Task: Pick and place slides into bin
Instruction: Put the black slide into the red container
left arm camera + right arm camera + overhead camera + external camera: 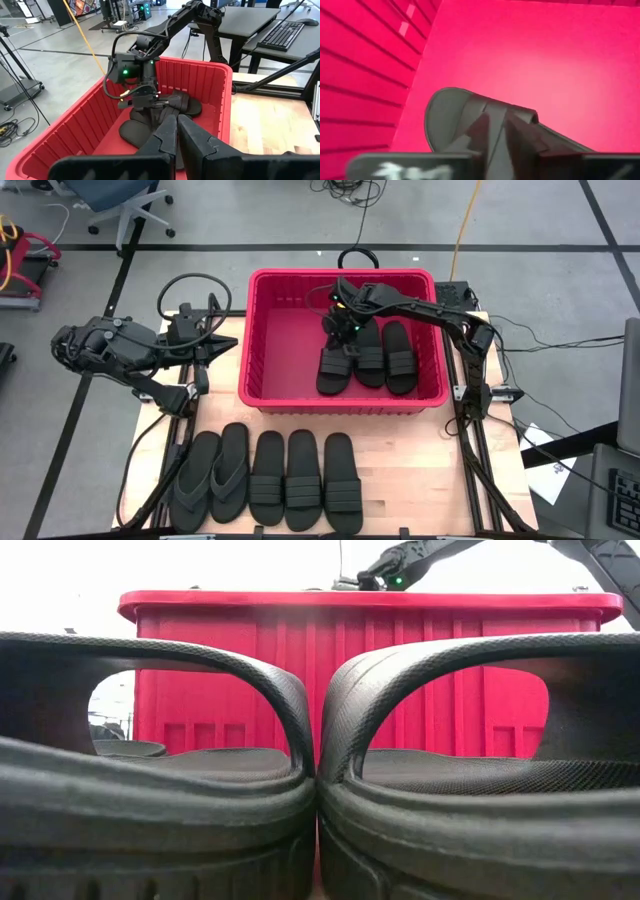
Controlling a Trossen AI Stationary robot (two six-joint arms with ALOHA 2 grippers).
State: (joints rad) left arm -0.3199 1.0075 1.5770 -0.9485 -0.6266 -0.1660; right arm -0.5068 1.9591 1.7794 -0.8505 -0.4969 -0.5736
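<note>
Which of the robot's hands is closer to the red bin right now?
The right. The right hand is inside the bin, just above the slides lying there. The left hand waits outside the bin, beside its left wall.

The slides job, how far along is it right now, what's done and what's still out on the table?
Three slides already lie in the bin. The right gripper is down inside the bin over the leftmost of them; whether it has let go cannot be told. Five slides are left in a row on the table, two of them flip-flops. The left gripper waits shut beside the bin.
</note>
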